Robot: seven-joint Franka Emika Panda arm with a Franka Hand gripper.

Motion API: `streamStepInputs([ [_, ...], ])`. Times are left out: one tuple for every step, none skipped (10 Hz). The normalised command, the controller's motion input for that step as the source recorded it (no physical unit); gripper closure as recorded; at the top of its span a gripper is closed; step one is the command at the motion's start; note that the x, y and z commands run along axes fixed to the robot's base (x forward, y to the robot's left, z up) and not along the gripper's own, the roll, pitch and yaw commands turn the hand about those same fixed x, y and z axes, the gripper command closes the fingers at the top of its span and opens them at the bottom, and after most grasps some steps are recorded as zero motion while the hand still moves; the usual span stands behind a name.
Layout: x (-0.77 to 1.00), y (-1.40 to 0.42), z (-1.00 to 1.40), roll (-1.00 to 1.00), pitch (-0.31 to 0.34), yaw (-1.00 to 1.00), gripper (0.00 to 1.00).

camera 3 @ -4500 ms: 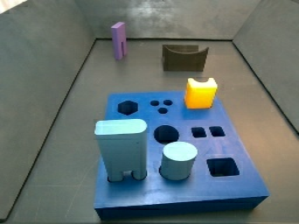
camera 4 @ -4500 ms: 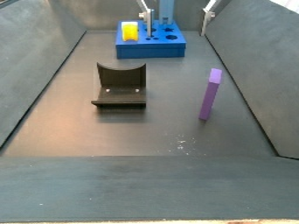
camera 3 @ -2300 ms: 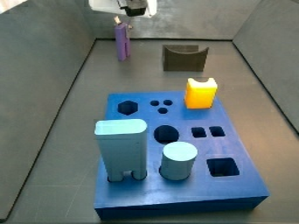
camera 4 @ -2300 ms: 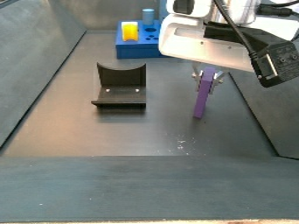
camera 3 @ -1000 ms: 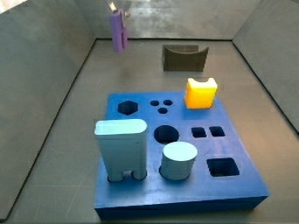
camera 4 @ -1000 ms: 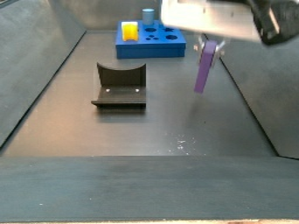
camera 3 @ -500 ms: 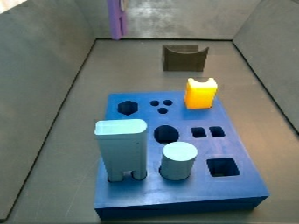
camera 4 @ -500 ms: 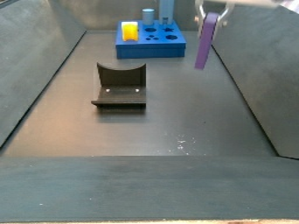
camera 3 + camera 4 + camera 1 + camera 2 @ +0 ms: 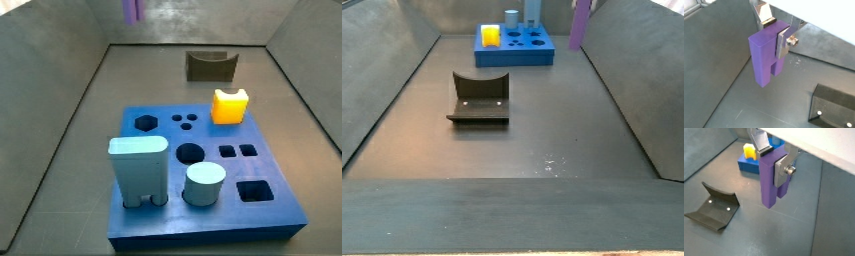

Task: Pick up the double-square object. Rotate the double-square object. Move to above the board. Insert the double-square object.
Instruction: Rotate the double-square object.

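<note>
Gripping double-square object (image 9: 767, 55) | fingers (image 9: 783, 42) clamped, raised | board (image 9: 267, 215) apparently holding yellow block (image 9: 230, 106)

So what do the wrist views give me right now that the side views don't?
Only the wrist views show the gripper: silver fingers clamped on the double-square object, hanging clear of the floor. Only the side views show the whole board with its cut-outs. Both show the object, the yellow block on the board, and the dark U-shaped piece.
</note>
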Motion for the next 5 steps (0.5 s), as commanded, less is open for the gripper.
streamStepInputs([
  [0.01, -0.02, 0.20, 0.07, 0.097, 0.02, 1.00],
  [0.00, 0.00, 0.00, 0.05, 0.096, -0.30, 1.00],
  [0.02, 0.00, -0.05, 0.04, 0.083, -0.28, 1.00],
  [0.02, 0.01, -0.04, 0.02, 0.071, -0.23, 1.00],
  [0.04, 0.00, 0.00, 0.00, 0.000, -1.00, 1.00],
])
